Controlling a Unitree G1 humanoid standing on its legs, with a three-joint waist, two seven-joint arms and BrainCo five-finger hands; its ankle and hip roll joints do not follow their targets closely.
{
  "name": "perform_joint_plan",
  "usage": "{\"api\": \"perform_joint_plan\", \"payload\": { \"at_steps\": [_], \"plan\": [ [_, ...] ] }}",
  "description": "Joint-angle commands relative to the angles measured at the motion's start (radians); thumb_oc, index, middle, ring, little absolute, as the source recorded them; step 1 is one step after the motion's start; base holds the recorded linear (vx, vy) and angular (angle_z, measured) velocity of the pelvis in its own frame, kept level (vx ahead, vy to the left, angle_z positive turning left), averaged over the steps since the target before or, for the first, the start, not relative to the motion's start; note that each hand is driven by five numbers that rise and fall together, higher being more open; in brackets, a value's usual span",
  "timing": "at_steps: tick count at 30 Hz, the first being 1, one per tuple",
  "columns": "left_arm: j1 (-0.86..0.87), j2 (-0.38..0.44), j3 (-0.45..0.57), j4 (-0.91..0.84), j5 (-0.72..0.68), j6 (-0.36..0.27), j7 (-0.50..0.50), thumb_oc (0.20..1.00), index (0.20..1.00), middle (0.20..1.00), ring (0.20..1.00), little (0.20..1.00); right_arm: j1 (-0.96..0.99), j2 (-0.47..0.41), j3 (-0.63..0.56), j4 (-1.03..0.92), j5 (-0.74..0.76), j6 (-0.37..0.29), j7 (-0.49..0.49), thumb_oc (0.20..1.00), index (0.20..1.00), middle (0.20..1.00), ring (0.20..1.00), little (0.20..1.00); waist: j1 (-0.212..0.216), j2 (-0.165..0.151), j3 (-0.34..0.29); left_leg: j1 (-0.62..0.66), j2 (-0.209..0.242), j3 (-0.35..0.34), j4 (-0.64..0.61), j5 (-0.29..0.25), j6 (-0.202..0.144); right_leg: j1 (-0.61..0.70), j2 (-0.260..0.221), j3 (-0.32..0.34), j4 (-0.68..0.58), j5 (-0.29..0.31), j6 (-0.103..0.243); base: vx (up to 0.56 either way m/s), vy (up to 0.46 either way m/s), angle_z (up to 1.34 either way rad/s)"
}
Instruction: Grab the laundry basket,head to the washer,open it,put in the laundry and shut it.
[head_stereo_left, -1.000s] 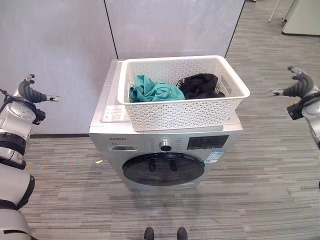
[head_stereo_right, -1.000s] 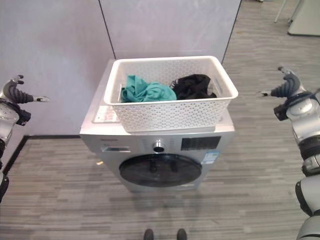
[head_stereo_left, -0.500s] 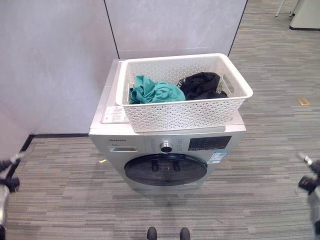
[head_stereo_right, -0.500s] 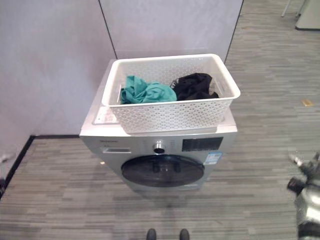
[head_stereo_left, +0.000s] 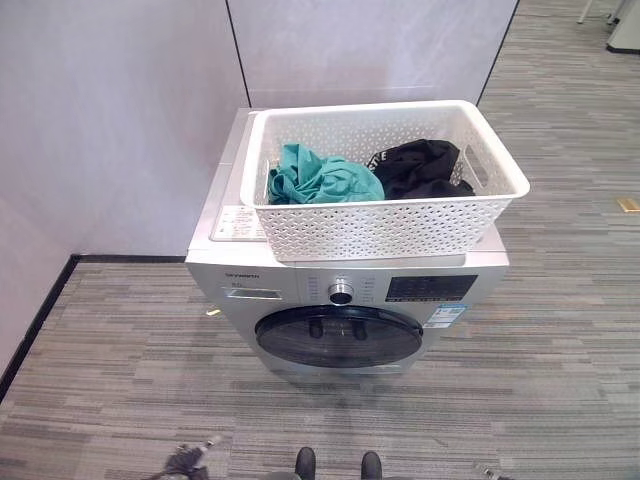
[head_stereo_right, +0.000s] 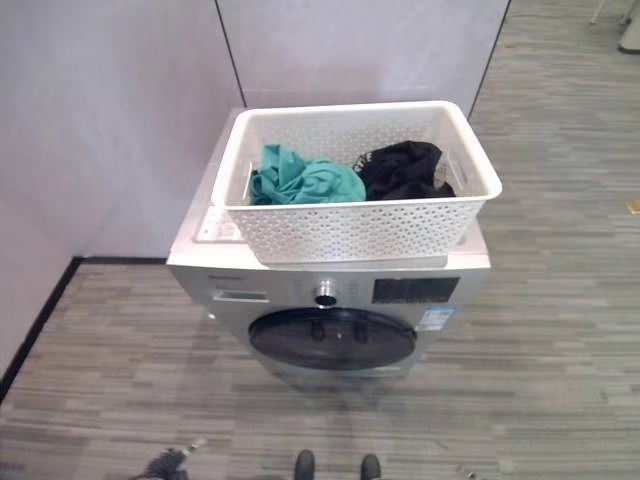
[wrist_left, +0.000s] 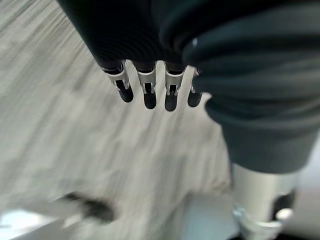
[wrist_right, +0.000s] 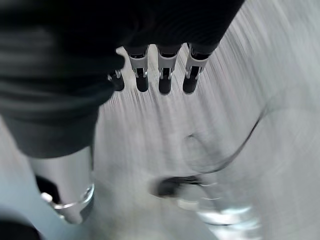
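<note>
The white perforated laundry basket (head_stereo_left: 385, 222) stands on top of the silver washer (head_stereo_left: 250, 285). Inside it lie a teal garment (head_stereo_left: 320, 178) and a black garment (head_stereo_left: 420, 168). The washer's round dark door (head_stereo_left: 340, 337) is shut, below a knob (head_stereo_left: 341, 293) and a dark control panel (head_stereo_left: 430, 288). My left hand (wrist_left: 145, 90) hangs low over the carpet with straight fingers and holds nothing; it also shows at the bottom edge of the left eye view (head_stereo_left: 185, 462). My right hand (wrist_right: 162, 75) hangs the same way, fingers straight and empty. Both hands are well apart from the basket.
Grey partition walls (head_stereo_left: 120, 110) stand behind and to the left of the washer, with a black skirting strip (head_stereo_left: 35, 325) along the left wall. Striped grey carpet (head_stereo_left: 560, 330) spreads in front and to the right.
Both arms, raised out to the sides a second ago, have dropped down to the bottom of the eye views. The camera has shifted slightly; the basket and washer have not moved.
</note>
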Motion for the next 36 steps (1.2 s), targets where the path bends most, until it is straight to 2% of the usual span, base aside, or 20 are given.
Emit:
{"api": "perform_joint_plan", "payload": {
  "at_steps": [1, 5, 6, 8, 9, 10, 11, 12, 13, 15, 16, 18, 22, 24, 25, 26, 27, 29, 33, 36],
  "plan": [
    [-0.037, 0.051, 0.037, 0.056, 0.057, -0.005, -0.023, 1.0, 1.0, 1.0, 1.0, 1.0, -0.022, -0.027, -0.008, -0.033, -0.086, -0.019, -0.002, 1.0, 1.0, 1.0, 1.0, 1.0, 0.002, -0.017, -0.005, -0.011, 0.053, -0.031, 0.042, -0.046, -0.041, 0.005, -0.026, 0.007, 0.009, -0.079, 0.045, 0.01, -0.102, 0.02],
    [-0.037, 0.053, 0.018, 0.071, 0.088, -0.003, -0.021, 1.0, 1.0, 1.0, 1.0, 1.0, -0.021, -0.01, 0.048, -0.116, -0.113, -0.036, -0.008, 1.0, 1.0, 1.0, 1.0, 1.0, -0.007, -0.032, 0.031, -0.051, 0.057, -0.041, 0.083, -0.047, -0.048, -0.045, -0.01, 0.006, 0.068, -0.103, 0.026, -0.1, -0.096, 0.05],
    [-0.052, 0.057, 0.0, 0.063, 0.101, -0.008, -0.008, 1.0, 1.0, 1.0, 1.0, 1.0, -0.025, -0.008, 0.074, -0.171, -0.11, -0.046, -0.018, 1.0, 1.0, 1.0, 1.0, 1.0, -0.013, -0.044, 0.062, -0.102, 0.045, -0.046, 0.113, -0.036, -0.054, -0.074, -0.01, -0.02, 0.084, -0.105, 0.018, -0.2, -0.079, 0.2],
    [-0.08, 0.059, -0.023, 0.054, 0.113, -0.01, 0.009, 1.0, 1.0, 1.0, 1.0, 1.0, -0.036, -0.017, 0.08, -0.199, -0.099, -0.054, -0.029, 1.0, 1.0, 1.0, 1.0, 1.0, -0.022, -0.055, 0.087, -0.165, 0.02, -0.006, 0.194, -0.043, -0.057, -0.101, -0.024, -0.046, 0.097, -0.1, 0.021, -0.2, -0.054, 0.47],
    [-0.08, 0.059, -0.023, 0.054, 0.113, -0.01, 0.009, 1.0, 1.0, 1.0, 1.0, 1.0, -0.036, -0.017, 0.08, -0.199, -0.099, -0.054, -0.029, 1.0, 1.0, 1.0, 1.0, 1.0, -0.023, -0.055, 0.086, -0.166, 0.02, -0.006, 0.195, -0.043, -0.057, -0.101, -0.024, -0.046, 0.098, -0.1, 0.021, -0.17, -0.006, 0.72],
    [-0.103, 0.063, -0.041, 0.045, 0.135, -0.011, 0.024, 1.0, 1.0, 1.0, 1.0, 1.0, -0.046, -0.019, 0.081, -0.2, -0.095, -0.055, -0.035, 1.0, 1.0, 1.0, 1.0, 1.0, -0.036, -0.063, 0.1, -0.193, 0.013, 0.076, 0.263, -0.07, -0.049, -0.121, -0.04, -0.06, 0.111, -0.094, 0.021, -0.2, 0.007, 0.66],
    [-0.124, 0.066, -0.051, 0.038, 0.157, -0.013, 0.026, 1.0, 1.0, 1.0, 1.0, 1.0, -0.069, -0.024, 0.091, -0.184, -0.108, -0.05, -0.041, 1.0, 1.0, 1.0, 1.0, 1.0, -0.042, -0.078, 0.097, -0.193, -0.011, 0.121, 0.378, -0.161, -0.027, -0.162, -0.06, -0.073, 0.133, -0.081, 0.02, -0.2, 0.008, 0.48],
    [-0.125, 0.066, -0.051, 0.038, 0.157, -0.013, 0.026, 1.0, 1.0, 1.0, 1.0, 1.0, -0.069, -0.024, 0.091, -0.183, -0.108, -0.05, -0.041, 1.0, 1.0, 1.0, 1.0, 1.0, -0.044, -0.078, 0.093, -0.198, -0.012, 0.12, 0.378, -0.159, -0.026, -0.166, -0.061, -0.074, 0.133, -0.08, 0.02, -0.14, 0.075, 0.45],
    [-0.134, 0.068, -0.07, 0.016, 0.167, -0.029, 0.034, 1.0, 1.0, 1.0, 1.0, 1.0, -0.085, -0.026, 0.089, -0.174, -0.108, -0.051, -0.049, 1.0, 1.0, 1.0, 1.0, 1.0, -0.043, -0.073, 0.082, -0.148, -0.026, 0.079, 0.396, -0.203, -0.018, -0.172, -0.056, -0.068, 0.141, -0.077, 0.018, -0.01, 0.119, 0.41],
    [-0.133, 0.068, -0.069, 0.015, 0.164, -0.031, 0.034, 1.0, 1.0, 1.0, 1.0, 1.0, -0.084, -0.02, 0.08, -0.17, -0.098, -0.051, -0.05, 1.0, 1.0, 1.0, 1.0, 1.0, -0.047, -0.067, 0.078, -0.122, -0.025, 0.063, 0.354, -0.211, -0.009, -0.168, -0.055, -0.061, 0.141, -0.073, 0.026, 0.02, 0.149, 0.11],
    [-0.126, 0.069, -0.062, 0.016, 0.162, -0.032, 0.03, 1.0, 1.0, 1.0, 1.0, 1.0, -0.073, -0.017, 0.062, -0.169, -0.092, -0.054, -0.052, 1.0, 1.0, 1.0, 1.0, 1.0, -0.058, -0.06, 0.074, -0.099, -0.038, 0.042, 0.324, -0.233, 0.004, -0.162, -0.069, -0.045, 0.154, -0.063, 0.039, 0.05, 0.208, -0.13],
    [-0.115, 0.069, -0.065, 0.017, 0.173, -0.033, 0.032, 1.0, 1.0, 1.0, 1.0, 1.0, -0.068, -0.016, 0.06, -0.17, -0.1, -0.052, -0.054, 1.0, 1.0, 1.0, 1.0, 1.0, -0.063, -0.054, 0.07, -0.073, -0.035, 0.054, 0.299, -0.236, 0.008, -0.16, -0.071, -0.034, 0.159, -0.058, 0.046, 0.02, 0.214, -0.13],
    [-0.117, 0.093, -0.101, 0.013, 0.269, -0.034, 0.068, 1.0, 1.0, 1.0, 1.0, 1.0, -0.06, -0.014, 0.057, -0.204, -0.123, -0.061, -0.08, 1.0, 1.0, 1.0, 1.0, 1.0, -0.074, -0.054, 0.074, -0.078, -0.052, 0.082, 0.229, -0.212, 0.026, -0.208, -0.088, 0.023, 0.14, 0.002, 0.081, -0.08, 0.195, -0.35],
    [-0.13, 0.104, -0.137, 0.004, 0.318, -0.035, 0.08, 1.0, 1.0, 1.0, 1.0, 1.0, -0.076, -0.015, 0.067, -0.211, -0.142, -0.067, -0.097, 1.0, 1.0, 1.0, 1.0, 1.0, -0.085, -0.053, 0.082, -0.097, -0.053, 0.078, 0.217, -0.2, 0.031, -0.242, -0.083, 0.079, 0.129, 0.029, 0.102, -0.11, 0.086, -0.28],
    [-0.131, 0.104, -0.137, 0.004, 0.318, -0.035, 0.08, 1.0, 1.0, 1.0, 1.0, 1.0, -0.076, -0.015, 0.067, -0.211, -0.142, -0.067, -0.097, 1.0, 1.0, 1.0, 1.0, 1.0, -0.083, -0.053, 0.081, -0.098, -0.053, 0.08, 0.218, -0.2, 0.031, -0.243, -0.082, 0.081, 0.13, 0.029, 0.102, -0.1, 0.046, -0.27],
    [-0.137, 0.117, -0.158, 0.009, 0.361, -0.037, 0.091, 1.0, 1.0, 1.0, 1.0, 1.0, -0.082, -0.015, 0.076, -0.213, -0.153, -0.074, -0.106, 1.0, 1.0, 1.0, 1.0, 1.0, -0.084, -0.049, 0.081, -0.115, -0.048, 0.069, 0.204, -0.184, 0.036, -0.249, -0.075, 0.138, 0.126, 0.03, 0.109, -0.07, 0.026, -0.16],
    [-0.14, 0.12, -0.16, 0.013, 0.37, -0.036, 0.098, 1.0, 1.0, 1.0, 1.0, 1.0, -0.086, -0.014, 0.083, -0.213, -0.162, -0.078, -0.107, 1.0, 1.0, 1.0, 1.0, 1.0, -0.079, -0.048, 0.078, -0.119, -0.043, 0.07, 0.194, -0.178, 0.037, -0.249, -0.077, 0.138, 0.128, 0.027, 0.113, -0.1, 0.017, 0.0],
    [-0.129, 0.118, -0.148, 0.006, 0.371, -0.04, 0.114, 1.0, 1.0, 1.0, 1.0, 1.0, -0.09, -0.021, 0.091, -0.237, -0.181, -0.082, -0.12, 1.0, 1.0, 1.0, 1.0, 1.0, -0.06, -0.051, 0.072, -0.128, -0.03, 0.09, 0.193, -0.176, 0.035, -0.226, -0.102, 0.081, 0.11, 0.023, 0.112, -0.04, -0.034, 0.05],
    [-0.108, 0.1, -0.129, 0.02, 0.351, -0.047, 0.103, 1.0, 1.0, 1.0, 1.0, 1.0, -0.066, -0.027, 0.068, -0.245, -0.181, -0.086, -0.121, 1.0, 1.0, 1.0, 1.0, 1.0, -0.046, -0.06, 0.054, -0.123, -0.023, 0.091, 0.211, -0.186, 0.027, -0.181, -0.112, 0.088, 0.104, 0.004, 0.115, 0.03, -0.07, -0.46],
    [-0.094, 0.095, -0.119, 0.03, 0.357, -0.047, 0.109, 1.0, 1.0, 1.0, 1.0, 1.0, -0.049, -0.019, 0.056, -0.253, -0.173, -0.09, -0.128, 1.0, 1.0, 1.0, 1.0, 1.0, -0.037, -0.081, 0.04, -0.107, -0.006, 0.101, 0.209, -0.186, 0.009, -0.168, -0.115, 0.05, 0.088, 0.006, 0.118, 0.04, -0.14, 0.01]
  ]
}}
